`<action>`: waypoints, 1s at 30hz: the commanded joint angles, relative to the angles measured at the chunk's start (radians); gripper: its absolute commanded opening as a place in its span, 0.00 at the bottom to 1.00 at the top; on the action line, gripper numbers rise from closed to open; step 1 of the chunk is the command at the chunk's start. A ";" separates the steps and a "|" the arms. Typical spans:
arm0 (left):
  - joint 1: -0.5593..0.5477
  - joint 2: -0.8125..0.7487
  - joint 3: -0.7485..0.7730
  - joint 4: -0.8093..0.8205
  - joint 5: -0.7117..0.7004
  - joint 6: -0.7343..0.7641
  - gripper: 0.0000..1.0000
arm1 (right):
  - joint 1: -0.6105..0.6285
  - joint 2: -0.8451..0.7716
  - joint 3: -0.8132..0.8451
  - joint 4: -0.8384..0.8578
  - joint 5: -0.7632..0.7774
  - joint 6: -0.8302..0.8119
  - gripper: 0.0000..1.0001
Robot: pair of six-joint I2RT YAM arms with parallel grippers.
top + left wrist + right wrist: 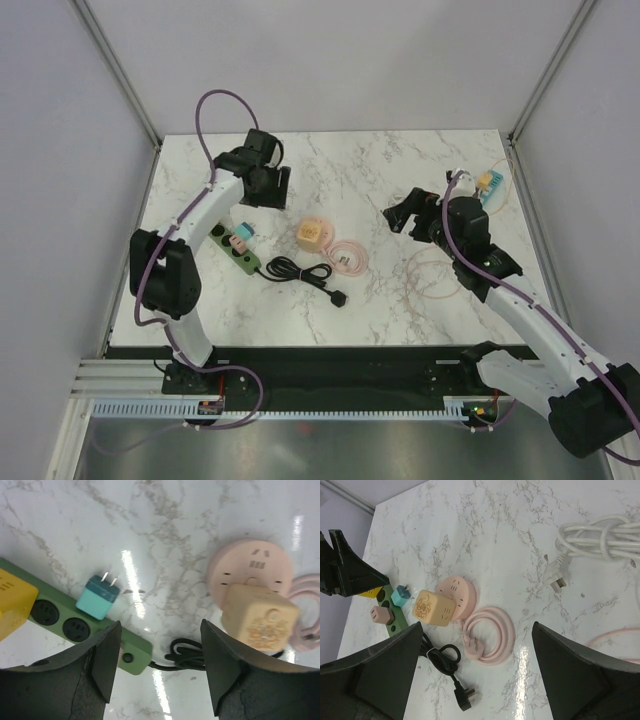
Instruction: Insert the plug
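On the white marble-patterned bench (pixel 400 160), the left end effector (pixel 160 667) hangs with its two black fingers (pixel 102 665) spread well apart and nothing between them, above the cord end of the long green plastic power strip (pixel 134 649). In the left wrist view the small teal square plug (pixel 98 597) lies at about 11 o'clock from that end effector. It rests tilted against the strip's far edge, just beside two dark sockets, with its two metal prongs bare and pointing toward 1 o'clock, so it is not seated in any socket. A yellow block (pixel 12 605) sits on the strip at 9 o'clock from the plug, and the right wrist view shows a small pink square plug (pixel 380 615) on the strip near the teal one; whether it is pushed in cannot be told. At 3 o'clock from the strip lies a pale pink round socket hub (pixel 255 562), with a peach cube-shaped adapter (pixel 260 617) over its near edge and a coiled pink cable (pixel 490 635) just beside it. A looped black cord (pixel 290 268) leaves the strip's end and runs toward 4 o'clock to a black plug (pixel 340 297) lying loose on the bench. The right end effector (pixel 477 675) hovers over the 3 o'clock side of the bench, well apart from the strip, its fingers as wide as they go and empty. Beyond it, toward 1 o'clock in its own view, lies a bundled white cable (pixel 600 535) with a white plug (pixel 555 577).
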 commanded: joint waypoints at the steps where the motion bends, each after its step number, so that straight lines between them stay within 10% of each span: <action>1: 0.128 -0.028 -0.077 0.029 0.129 0.101 0.71 | -0.002 0.011 0.022 0.068 -0.048 0.003 0.98; 19: 0.225 0.212 -0.037 0.005 0.121 0.356 0.81 | -0.004 0.077 0.017 0.141 -0.078 -0.026 0.98; 30: 0.228 0.298 -0.025 -0.035 0.080 0.326 0.66 | -0.004 0.116 0.050 0.171 -0.069 -0.035 0.98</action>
